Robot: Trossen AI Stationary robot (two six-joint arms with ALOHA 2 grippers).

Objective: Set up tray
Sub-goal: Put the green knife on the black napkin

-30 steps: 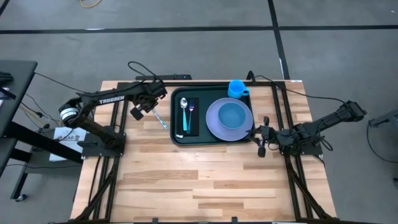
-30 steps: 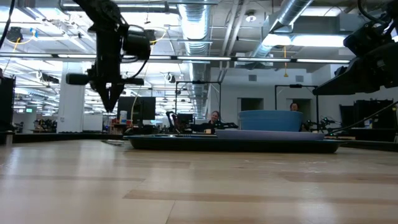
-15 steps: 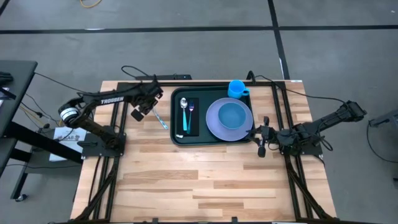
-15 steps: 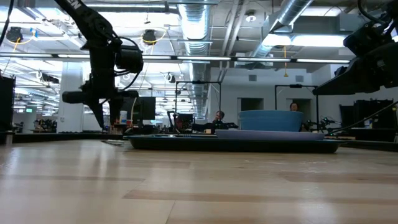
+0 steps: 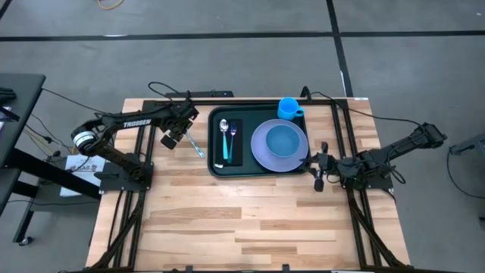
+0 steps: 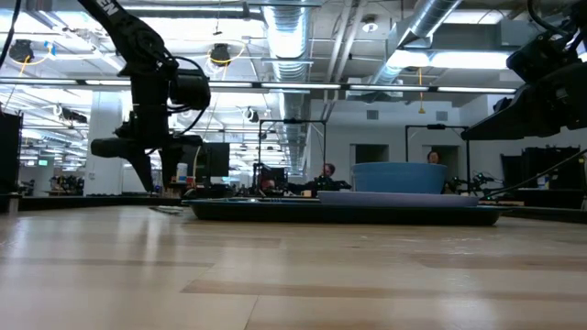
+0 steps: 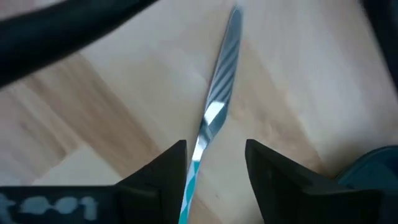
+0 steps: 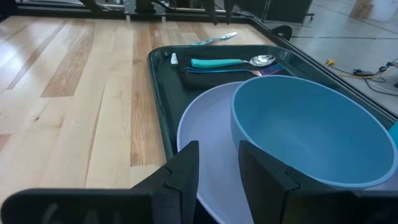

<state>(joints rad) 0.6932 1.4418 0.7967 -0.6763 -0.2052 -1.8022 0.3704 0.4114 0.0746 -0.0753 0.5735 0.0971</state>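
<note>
Tray (image 5: 214, 144) with plate (image 5: 262, 154), bowl (image 5: 283, 140), spoon (image 5: 224, 130); left fingers (image 7: 163, 168) and right fingers (image 8: 180, 171) narrowly parted, empty.

A knife (image 5: 197, 143) with a teal-patterned handle is seen lying on the wooden worktop (image 5: 250, 216), directly under the left hand (image 5: 171, 139). A white label (image 5: 85, 164) is seen off the worktop's edge, behind that hand.
</note>
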